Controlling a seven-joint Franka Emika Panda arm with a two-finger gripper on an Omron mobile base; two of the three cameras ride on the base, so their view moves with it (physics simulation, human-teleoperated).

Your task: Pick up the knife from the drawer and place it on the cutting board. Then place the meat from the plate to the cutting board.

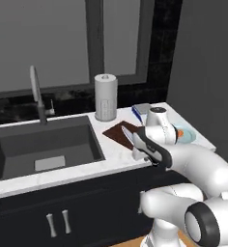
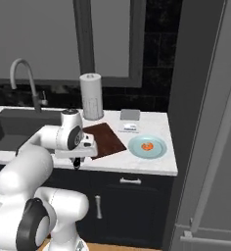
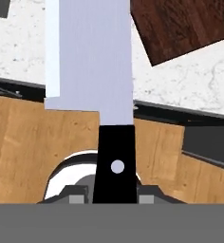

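1. Overhead, clamped shut on the knife [image 3: 92, 66] by its black handle: gripper [image 3: 115, 190], at the counter's front edge, blade reaching over the white marble counter [image 2: 151, 164].
2. Just beyond, lying flat: cutting board [image 2: 105, 138], beside the sink [image 1: 43, 144].
3. Right of it, resting on a blue plate [image 2: 159, 146]: meat [image 2: 147, 146].
4. Behind, against dark wall: paper towel roll [image 2: 91, 96].

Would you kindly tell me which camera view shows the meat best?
The right base view: the meat lies unobstructed on its blue plate. In the left base view the arm hides most of it.
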